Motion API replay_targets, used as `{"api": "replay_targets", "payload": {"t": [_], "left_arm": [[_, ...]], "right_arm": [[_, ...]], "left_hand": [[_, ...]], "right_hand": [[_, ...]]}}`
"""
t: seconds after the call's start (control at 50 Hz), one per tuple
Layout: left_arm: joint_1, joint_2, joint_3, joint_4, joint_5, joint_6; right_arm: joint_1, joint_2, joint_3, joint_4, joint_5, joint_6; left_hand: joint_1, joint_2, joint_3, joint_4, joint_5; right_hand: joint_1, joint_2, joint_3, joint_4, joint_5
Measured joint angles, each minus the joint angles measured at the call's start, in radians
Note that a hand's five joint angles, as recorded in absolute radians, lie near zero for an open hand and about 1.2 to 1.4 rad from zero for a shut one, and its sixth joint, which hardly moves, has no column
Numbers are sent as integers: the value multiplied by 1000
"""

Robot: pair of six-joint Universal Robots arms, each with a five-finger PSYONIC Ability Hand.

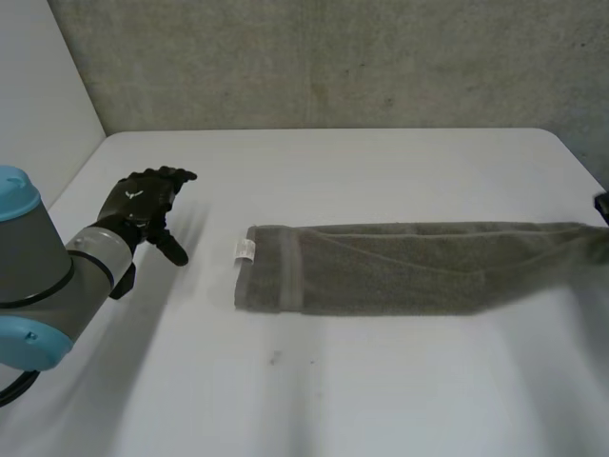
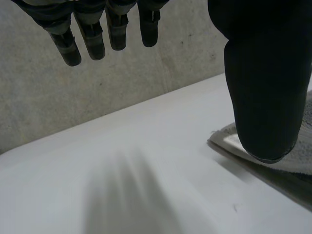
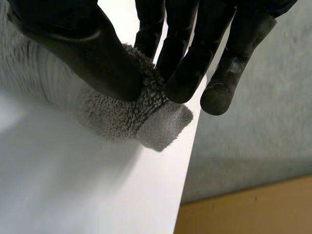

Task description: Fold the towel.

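My left hand [image 1: 145, 202] hovers over the left part of the white table [image 1: 381, 390]. Its fingers [image 2: 92, 41] are loosely straight and spread away from the thumb, and they hold nothing. Bare tabletop lies all around it, out to the left edge and to the back edge under the grey wall [image 1: 333, 67].

To its right, and apart from it, the grey towel [image 1: 381, 268] begins. It is a long narrow strip lying across the middle of the table. Its short left end is squared off with a banded hem, and a small white label [image 1: 245, 250] sits at the far corner. In my left wrist view that end lies beside my thumb.

There is wide open table in front of the strip's long near edge, and more behind its far edge. The strip runs on to the table's right side. There my right hand [image 3: 92, 53] pinches the towel's end between thumb and fingertips, with a banded corner poking out past them, right by the table's edge.
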Motion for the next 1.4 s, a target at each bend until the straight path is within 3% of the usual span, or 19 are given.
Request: {"api": "replay_targets", "payload": {"t": [0.1, 0.24, 0.34, 0.5, 0.62, 0.82, 0.88, 0.92, 0.98, 1.1, 1.22, 1.34, 1.4], "left_arm": [[-2, 19, 2, -1, 0, -6], [-7, 34, 3, -2, 0, -22], [-8, 35, 1, -3, 0, -28], [-8, 35, 0, -3, 0, -29], [-10, 34, 0, -3, 0, -28], [-11, 34, 0, 0, 1, -28], [-12, 34, 2, 1, 1, -28], [-12, 34, 4, 2, 1, -28], [-14, 34, 7, 2, 1, -28], [-31, 31, 15, 3, 0, -28], [-89, 14, 19, 5, 1, -22], [-154, -25, 19, 6, -1, -14], [-180, -47, 21, 10, -3, -12]], "right_arm": [[167, 2, -106, 29, 47, 49], [565, 93, -322, 28, 156, 88], [781, 198, -433, 25, 181, 88], [997, 361, -538, 23, 169, 78], [1070, 440, -571, 24, 139, 69], [1079, 452, -563, 29, 58, 58], [1075, 430, -551, 31, 46, 62], [1070, 406, -535, 33, 44, 65], [1055, 354, -488, 33, 52, 70], [962, 187, -297, 26, 75, 98], [784, -24, 2, -20, 77, 192], [641, -127, 212, -93, 58, 243], [587, -140, 290, -136, 30, 254]], "left_hand": [[0, 0, 0, 0, 0], [0, 0, 0, -1, 0], [-6, 0, 0, -1, 0], [-6, -1, 0, -1, 0], [-6, 0, 0, -1, 0], [-6, -1, 0, -1, 0], [-6, -1, 0, -1, 0], [-6, -1, 0, -1, 0], [-6, -1, 0, -1, 0], [-6, -1, 0, -1, 0], [-6, -1, 0, -1, 0], [-6, -1, 0, -1, 0], [-6, -1, 0, -1, 0]], "right_hand": [[1, 0, 0, 0, 0], [2, 0, 0, 0, 0], [2, 0, 0, 0, 0], [4, 0, 0, 0, 0], [4, 0, 0, 0, 0], [4, 0, 4, 0, 0], [-310, -322, -319, -325, -330], [-737, -751, -715, -726, -754], [-1028, -1047, -1050, -1051, -1079], [-1074, -1071, -1094, -1081, -1097], [-1079, -1071, -1094, -1081, -1096], [-1056, -1066, -1091, -1079, -1074], [-938, -940, -964, -966, -949]]}}
